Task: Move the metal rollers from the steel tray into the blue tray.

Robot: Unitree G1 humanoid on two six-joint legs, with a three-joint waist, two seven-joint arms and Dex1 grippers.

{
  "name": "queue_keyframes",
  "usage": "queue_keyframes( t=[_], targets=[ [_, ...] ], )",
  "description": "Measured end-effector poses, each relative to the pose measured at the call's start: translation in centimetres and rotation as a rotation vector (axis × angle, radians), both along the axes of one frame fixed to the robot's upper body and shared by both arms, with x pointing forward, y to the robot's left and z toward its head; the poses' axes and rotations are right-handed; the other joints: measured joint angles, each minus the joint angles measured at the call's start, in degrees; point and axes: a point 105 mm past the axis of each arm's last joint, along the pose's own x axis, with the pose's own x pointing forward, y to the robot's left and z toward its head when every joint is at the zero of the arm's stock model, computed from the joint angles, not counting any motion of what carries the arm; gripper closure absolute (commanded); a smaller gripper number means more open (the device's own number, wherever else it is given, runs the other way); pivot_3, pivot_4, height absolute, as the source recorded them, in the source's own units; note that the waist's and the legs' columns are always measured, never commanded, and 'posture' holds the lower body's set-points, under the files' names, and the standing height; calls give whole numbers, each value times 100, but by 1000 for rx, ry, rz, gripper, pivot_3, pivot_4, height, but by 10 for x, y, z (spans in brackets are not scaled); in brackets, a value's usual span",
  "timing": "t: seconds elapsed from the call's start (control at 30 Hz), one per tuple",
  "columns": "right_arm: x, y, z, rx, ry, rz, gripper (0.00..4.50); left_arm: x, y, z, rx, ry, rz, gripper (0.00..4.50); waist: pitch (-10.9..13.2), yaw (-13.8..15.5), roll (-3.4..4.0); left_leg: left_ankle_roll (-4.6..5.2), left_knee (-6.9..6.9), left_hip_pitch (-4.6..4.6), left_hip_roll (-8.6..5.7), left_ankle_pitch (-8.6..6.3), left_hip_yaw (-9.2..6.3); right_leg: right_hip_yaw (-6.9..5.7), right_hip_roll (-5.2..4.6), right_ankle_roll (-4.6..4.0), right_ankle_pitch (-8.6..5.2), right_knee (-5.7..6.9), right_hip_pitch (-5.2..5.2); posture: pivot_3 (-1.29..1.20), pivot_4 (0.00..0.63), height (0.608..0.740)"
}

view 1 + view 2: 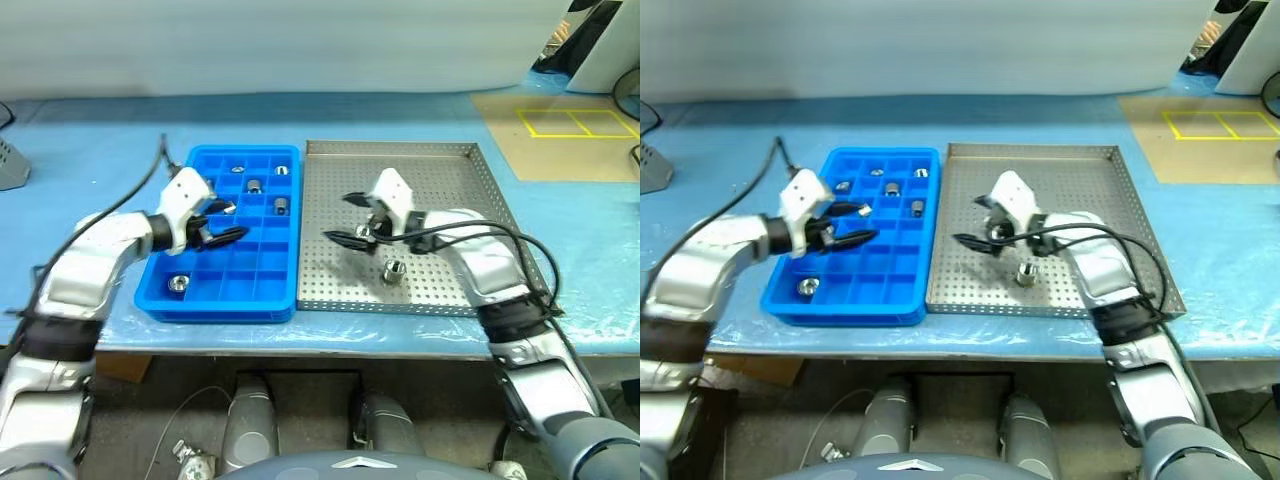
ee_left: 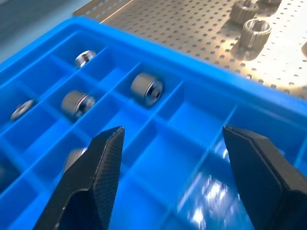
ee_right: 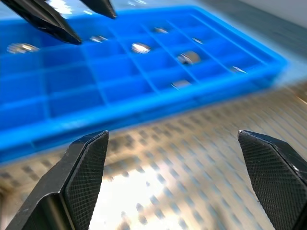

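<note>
Hovering spread and empty over the grey perforated steel tray (image 1: 440,170), the right gripper (image 1: 350,217) is sitting nearest the stubby silver metal rollers (image 1: 393,271), just beside and nearer the robot, while the left gripper (image 1: 224,222), also spread, is hanging over the bright blue compartmented plastic tray (image 1: 215,298).

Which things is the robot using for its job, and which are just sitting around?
For the job:
- metal rollers, some in each tray
- steel tray
- blue tray
- left gripper and right gripper, both open and empty

Just lying about:
- blue table cover
- brown mat with yellow lines
- grey thing at the table's left edge
</note>
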Motion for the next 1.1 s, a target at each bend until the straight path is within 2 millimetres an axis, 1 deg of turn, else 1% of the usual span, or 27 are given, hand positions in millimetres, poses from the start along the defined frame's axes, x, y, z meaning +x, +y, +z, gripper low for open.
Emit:
queue_keyframes(
  t=[0.03,0.1,0.17,0.33,0.4,0.5,0.57,0.7,0.87,1.0,1.1],
  targets=[
    [0,-5,-1,1,1,-25,0,5,-7,-1,-1,-2,-16,1067,0,-53,0,-1,1,-3,1,1,0,0,1,0,0,-1,-2,-210,150,740],
    [-3,-22,-1,-1,-6,-99,0,21,-33,-2,-8,-2,-66,1067,0,-110,0,0,8,-3,0,1,0,2,1,0,1,0,-1,-248,150,740],
    [-5,-30,0,7,-14,-148,0,29,-55,-3,-7,-3,-117,1067,0,-212,-1,3,10,-2,-2,-1,1,6,2,0,1,-1,0,-276,150,740],
    [-18,-41,-3,15,-12,-228,0,34,-106,-16,-20,24,-250,1067,-1,-441,-1,21,14,-1,-2,-11,4,13,6,1,1,-10,-1,-379,150,740],
    [-25,-39,-5,22,-7,-237,0,38,-120,-17,-18,30,-268,1067,-1,-508,-1,32,23,-2,-2,-17,6,14,6,1,2,-12,0,-405,150,740],
    [-31,-41,-7,20,-3,-266,0,44,-126,-17,2,26,-270,1067,-1,-585,0,54,38,3,-2,-31,13,25,6,7,6,-12,6,-424,150,740],
    [-34,-44,-10,18,4,-291,0,48,-127,-25,22,41,-250,1067,-2,-608,0,66,55,4,-3,-39,13,26,4,13,7,-16,18,-432,150,740],
    [-35,-46,-10,19,-3,-314,0,48,-131,-43,47,77,-240,1067,-1,-650,0,85,63,-2,-7,-50,16,31,2,36,27,-62,39,-436,150,740],
    [-35,-47,-10,19,-6,-325,0,46,-140,-46,51,74,-247,1067,-1,-672,1,103,67,-2,-9,-61,22,31,-2,34,28,-71,47,-432,150,740],
    [-34,-47,-9,20,-8,-330,0,47,-144,-57,65,97,-211,1067,-1,-679,1,106,66,-2,-8,-63,24,32,-2,34,28,-74,47,-426,150,740],
    [-34,-46,-10,19,-8,-330,0,49,-142,-65,83,111,-176,1067,-1,-679,0,106,67,0,-8,-63,24,33,-2,35,28,-73,47,-423,150,740]
  ],
)
